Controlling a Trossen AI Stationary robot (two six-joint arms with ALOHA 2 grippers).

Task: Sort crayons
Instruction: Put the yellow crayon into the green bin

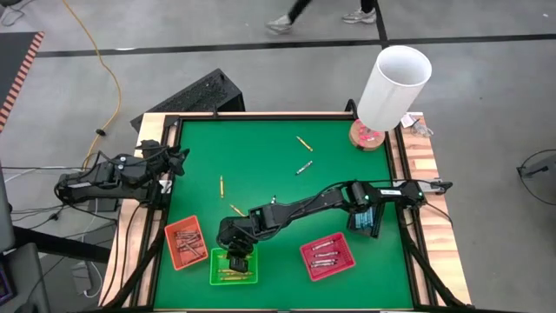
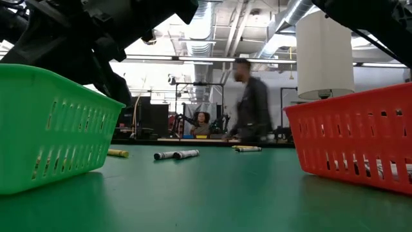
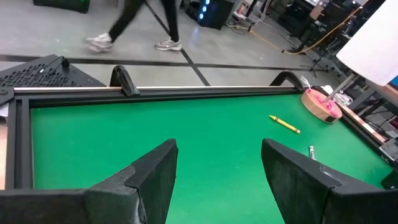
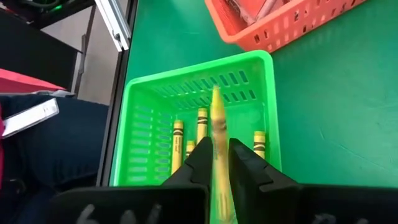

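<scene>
A green felt-covered table (image 1: 278,165) with a black frame fills the view from above. Directly below the right gripper (image 4: 217,163) sits a bright green slotted plastic tray (image 4: 140,130), holding several yellow crayons (image 4: 177,144) lying flat. Just beyond that tray, past the gripper's fingertips, is an orange slotted plastic tray (image 4: 280,28); off to the gripper's side, well apart, a red slotted plastic tray (image 1: 327,256) holds silvery crayons.

Between the right gripper's two dark fingers stands a thin yellow-gold wax crayon (image 4: 217,121), pointing forward over the green tray. The jaws are only narrowly parted, close against the stick; whether they grip it firmly or are letting go is hard to tell.

A crayon like this is likely very light, stiff but brittle, with a smooth paper wrap that could slip; the middle of the stick seems the safest place to pinch, gently.

Loose crayons (image 1: 303,143) lie scattered on the felt, some near the gripper, nothing blocking them. The tray walls are the main obstacle nearby.

The left gripper (image 3: 217,168) waits at the table's left edge, fingers partly open, holding nothing.
</scene>
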